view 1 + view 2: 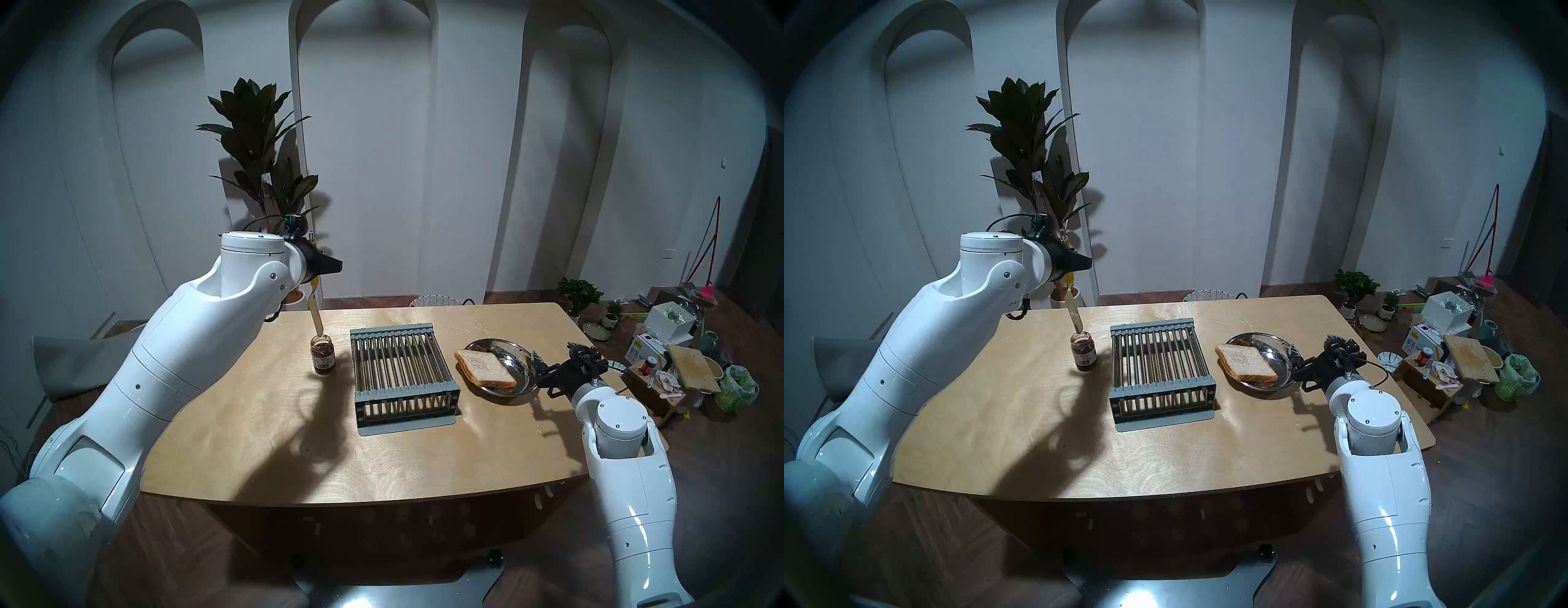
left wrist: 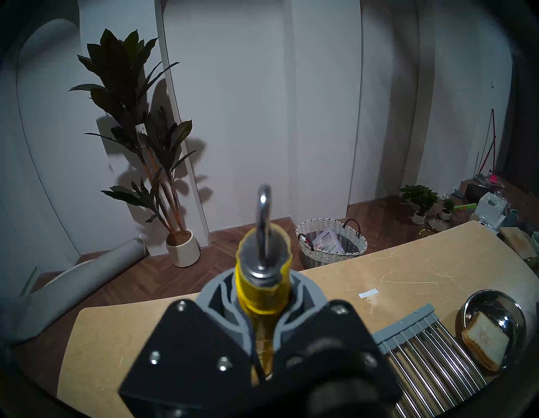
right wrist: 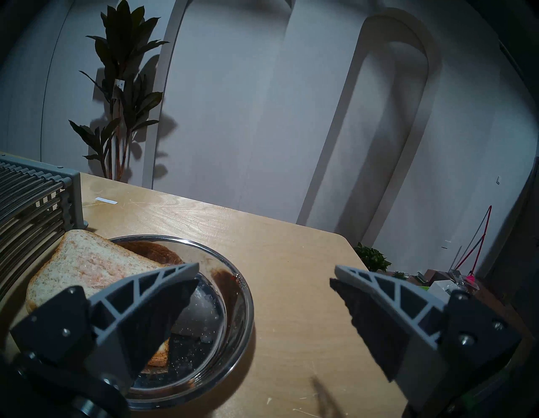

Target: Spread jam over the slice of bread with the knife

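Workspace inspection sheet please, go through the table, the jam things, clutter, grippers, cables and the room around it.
Surface: wooden table, scratched, a white strip of tape on it.
Job's things: knife blade tip at the open jam jar mouth; slice of bread leaning in the metal plate, faint pink smear.
Clutter: grey rack between jar and plate.
Grippers: left gripper shut on the knife handle; right gripper open beside the plate.
Cables: black cable at the right wrist.
Surroundings: potted plant, wicker basket, floor clutter at right.
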Tool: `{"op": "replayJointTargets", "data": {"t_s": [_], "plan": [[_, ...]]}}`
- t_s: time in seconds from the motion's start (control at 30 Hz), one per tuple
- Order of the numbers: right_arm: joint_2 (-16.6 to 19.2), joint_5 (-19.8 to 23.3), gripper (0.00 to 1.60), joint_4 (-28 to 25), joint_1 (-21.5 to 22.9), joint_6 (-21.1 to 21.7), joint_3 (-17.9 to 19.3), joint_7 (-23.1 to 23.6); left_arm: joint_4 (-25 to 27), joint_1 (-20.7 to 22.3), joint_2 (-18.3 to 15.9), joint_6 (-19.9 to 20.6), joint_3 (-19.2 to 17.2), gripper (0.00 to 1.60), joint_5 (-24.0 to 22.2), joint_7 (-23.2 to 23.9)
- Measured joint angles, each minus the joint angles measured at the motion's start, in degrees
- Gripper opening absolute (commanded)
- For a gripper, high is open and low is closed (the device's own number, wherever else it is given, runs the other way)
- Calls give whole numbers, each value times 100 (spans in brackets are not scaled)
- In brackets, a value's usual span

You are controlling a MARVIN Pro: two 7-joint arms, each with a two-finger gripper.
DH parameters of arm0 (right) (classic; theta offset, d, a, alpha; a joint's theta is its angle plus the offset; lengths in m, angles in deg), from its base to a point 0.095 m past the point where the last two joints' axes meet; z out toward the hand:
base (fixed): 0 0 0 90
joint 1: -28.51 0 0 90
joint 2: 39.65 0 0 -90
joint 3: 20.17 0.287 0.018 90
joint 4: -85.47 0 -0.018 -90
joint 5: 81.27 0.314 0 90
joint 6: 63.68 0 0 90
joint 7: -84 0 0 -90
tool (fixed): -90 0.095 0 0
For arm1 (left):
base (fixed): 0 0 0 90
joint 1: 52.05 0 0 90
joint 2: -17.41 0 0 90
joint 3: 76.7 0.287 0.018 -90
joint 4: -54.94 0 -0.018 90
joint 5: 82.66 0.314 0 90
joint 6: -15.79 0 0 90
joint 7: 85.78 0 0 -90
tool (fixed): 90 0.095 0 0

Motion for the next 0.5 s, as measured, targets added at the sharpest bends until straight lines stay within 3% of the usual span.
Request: {"op": "replayJointTargets", "data": {"t_s": [0.5], "plan": [[51, 58, 160, 88, 30, -76, 17, 47, -91, -19, 106, -3, 111, 0, 49, -135]]}}
